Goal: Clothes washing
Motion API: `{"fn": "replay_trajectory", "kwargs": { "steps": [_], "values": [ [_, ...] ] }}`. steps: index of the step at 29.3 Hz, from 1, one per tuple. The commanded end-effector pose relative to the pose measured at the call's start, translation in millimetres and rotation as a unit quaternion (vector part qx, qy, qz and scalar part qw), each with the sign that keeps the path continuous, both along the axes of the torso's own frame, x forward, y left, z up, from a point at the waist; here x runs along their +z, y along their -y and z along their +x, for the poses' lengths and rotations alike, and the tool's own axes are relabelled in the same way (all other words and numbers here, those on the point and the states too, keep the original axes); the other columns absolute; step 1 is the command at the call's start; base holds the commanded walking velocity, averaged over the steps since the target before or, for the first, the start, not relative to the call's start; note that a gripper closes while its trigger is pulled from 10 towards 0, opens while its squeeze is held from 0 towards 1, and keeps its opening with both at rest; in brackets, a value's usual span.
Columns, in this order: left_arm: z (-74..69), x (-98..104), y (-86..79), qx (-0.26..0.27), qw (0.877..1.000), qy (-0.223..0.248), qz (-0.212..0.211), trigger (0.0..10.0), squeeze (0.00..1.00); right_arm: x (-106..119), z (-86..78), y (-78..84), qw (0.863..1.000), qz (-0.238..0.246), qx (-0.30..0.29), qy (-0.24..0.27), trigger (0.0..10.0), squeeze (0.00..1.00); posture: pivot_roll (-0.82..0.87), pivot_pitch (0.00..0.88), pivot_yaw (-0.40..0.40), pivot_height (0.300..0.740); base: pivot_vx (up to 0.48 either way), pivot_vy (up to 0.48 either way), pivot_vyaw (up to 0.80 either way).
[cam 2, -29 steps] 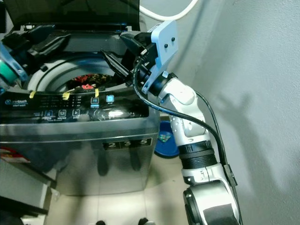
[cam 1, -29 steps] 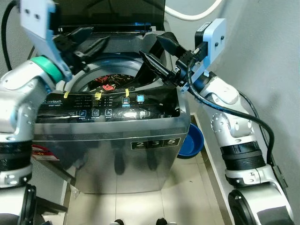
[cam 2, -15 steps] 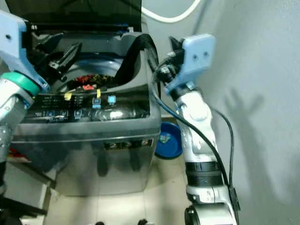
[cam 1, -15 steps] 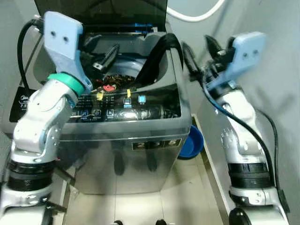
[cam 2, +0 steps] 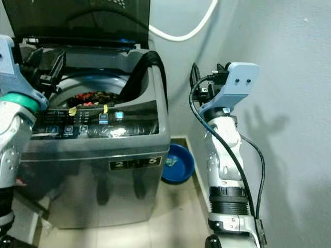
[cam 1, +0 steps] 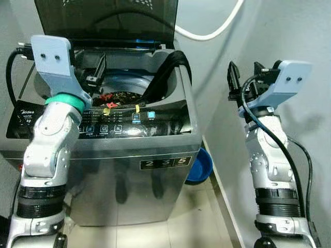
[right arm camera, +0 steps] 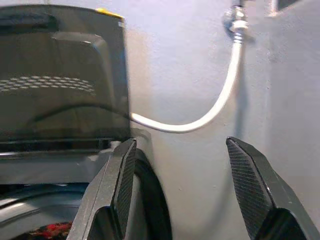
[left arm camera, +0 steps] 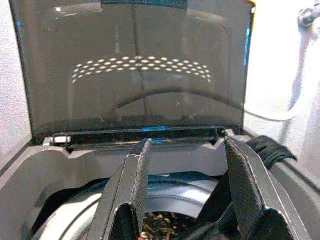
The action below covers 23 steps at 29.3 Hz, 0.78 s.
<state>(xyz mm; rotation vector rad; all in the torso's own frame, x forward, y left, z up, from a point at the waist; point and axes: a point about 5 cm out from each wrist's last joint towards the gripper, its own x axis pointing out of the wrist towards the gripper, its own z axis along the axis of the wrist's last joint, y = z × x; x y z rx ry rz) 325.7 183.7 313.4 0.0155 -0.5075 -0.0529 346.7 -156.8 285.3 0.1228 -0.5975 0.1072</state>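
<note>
We see the washer (cam 1: 124,155) with its lid (cam 1: 106,20) up, clothes (cam 1: 116,96) in the drum and a black garment (cam 1: 170,70) draped over the rim. Left gripper (cam 1: 98,70) hovers above the drum, fingers spread; right gripper (cam 1: 243,82) is beside the washer, spread, empty.

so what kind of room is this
Likely a home laundry corner: a top-loading washing machine stands open with clothes in its drum, a white water hose runs along the wall, and a blue basin sits on the tiled floor.
</note>
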Motion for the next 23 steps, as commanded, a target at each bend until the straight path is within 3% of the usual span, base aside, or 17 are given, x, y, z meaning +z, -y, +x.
{"fn": "replay_trajectory", "kwargs": {
  "steps": [1,11,23],
  "values": [
    [-1.0,-4,3.1,0.005,1.000,0.001,0.004,10.0,0.00,3,-2.4,0.9,1.000,0.003,-0.003,0.010,10.0,0.00,0.07,0.050,-0.019,0.740,0.000,0.000,0.00],
    [-0.8,-9,16.0,-0.002,1.000,0.007,0.013,10.0,0.00,4,-4.7,-0.7,1.000,0.023,0.000,0.016,10.0,0.00,0.07,0.074,-0.024,0.740,0.000,0.000,0.00],
    [-1.5,-8,15.3,0.002,1.000,0.008,0.015,10.0,0.00,6,-7.9,-0.6,1.000,0.014,-0.006,0.018,10.0,0.00,0.05,0.076,-0.007,0.740,0.000,0.000,0.00]
  ]
}}
